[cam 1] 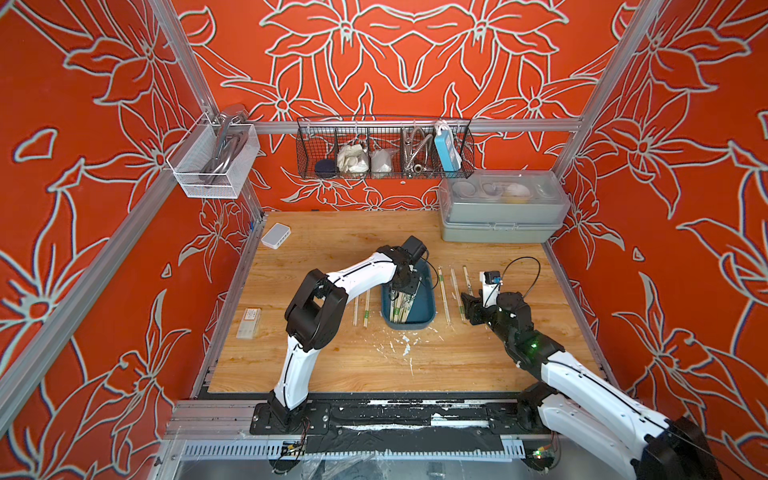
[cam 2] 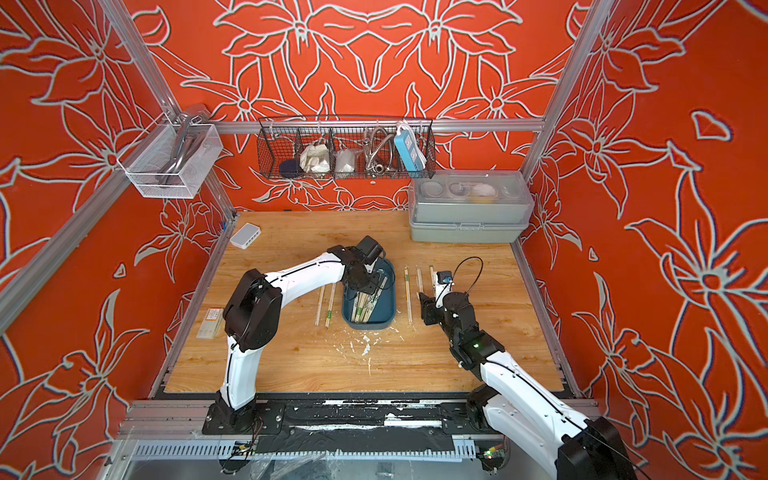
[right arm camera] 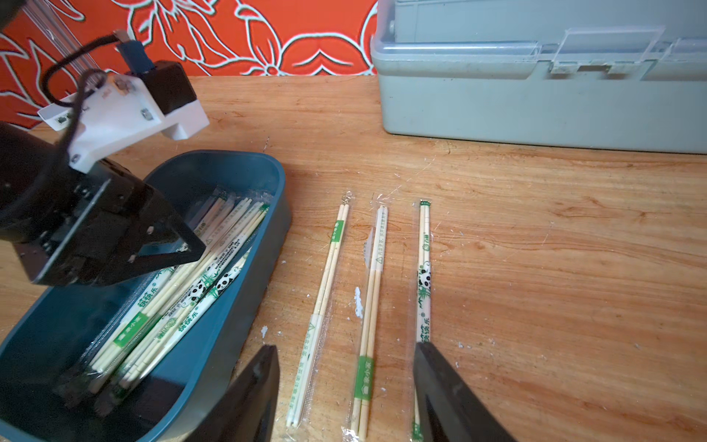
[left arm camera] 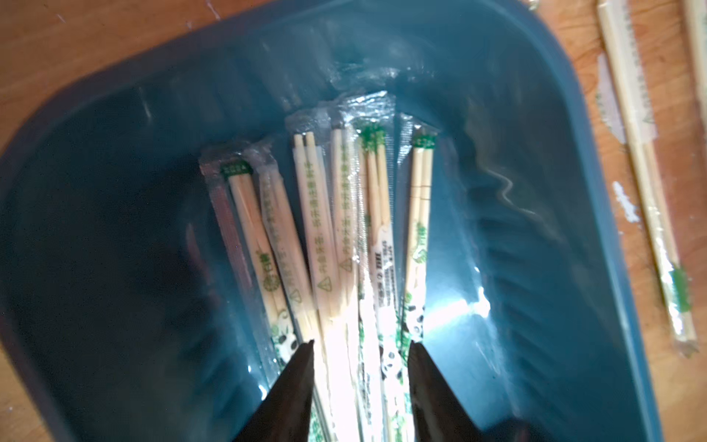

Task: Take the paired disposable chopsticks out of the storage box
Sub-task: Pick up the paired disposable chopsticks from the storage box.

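The left fingers (left arm camera: 296,386) are down in the blue storage box (left arm camera: 114,199). They are partway apart, with a few chopstick pairs (left arm camera: 325,229) between them. I cannot tell if they squeeze. The right fingers (right arm camera: 443,386) are wide and hold nothing. They hang over three more pairs (right arm camera: 370,306), which lie side by side on the desk (right arm camera: 554,275) beside the box. Two other pairs (cam 1: 367,307) lie on the box's other side.

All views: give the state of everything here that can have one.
storage box, lidless, pairs inside
chopsticks in box, sleeved, loosely fanned
chopsticks on table, flat: three right of box, two left
left gripper, down in box, jaws astride pairs, grip unclear
right gripper, open, empty, over table pairs
grey case, lid shut
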Available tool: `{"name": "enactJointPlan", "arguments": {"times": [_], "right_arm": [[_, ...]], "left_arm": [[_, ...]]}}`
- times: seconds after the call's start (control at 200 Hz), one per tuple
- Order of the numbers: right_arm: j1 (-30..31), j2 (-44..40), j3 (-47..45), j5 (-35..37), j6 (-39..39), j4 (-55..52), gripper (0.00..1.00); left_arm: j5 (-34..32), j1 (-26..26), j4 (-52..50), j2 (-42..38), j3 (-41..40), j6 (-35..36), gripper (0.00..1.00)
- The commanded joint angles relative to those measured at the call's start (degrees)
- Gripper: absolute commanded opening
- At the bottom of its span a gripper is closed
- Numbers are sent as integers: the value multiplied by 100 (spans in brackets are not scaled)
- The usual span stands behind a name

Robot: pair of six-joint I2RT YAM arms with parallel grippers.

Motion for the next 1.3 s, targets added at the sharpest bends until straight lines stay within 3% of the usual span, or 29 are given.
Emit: {"name": "enactJointPlan", "arguments": {"times": [0.0, 0.325, 0.571, 0.751, 1.091, 1.296], "right_arm": [[38, 26, 52, 99, 42, 42, 61], [36, 143, 86, 90, 60, 79, 61], [36, 70, 66, 108, 78, 38, 61], [38, 76, 70, 108, 84, 38, 61], [36, 117, 93, 64, 78, 25, 61], [38, 126, 121, 56, 69, -6, 61]], "left_arm": [[-17, 62, -222, 246, 150, 89, 42], [102, 124, -276, 508, 283, 155, 39], [70, 142, -241, 588, 236, 148, 30], [58, 142, -200, 471, 139, 79, 20], [-45, 109, -231, 146, 64, 20, 11], [-58, 107, -312, -34, 60, -42, 10]]}}
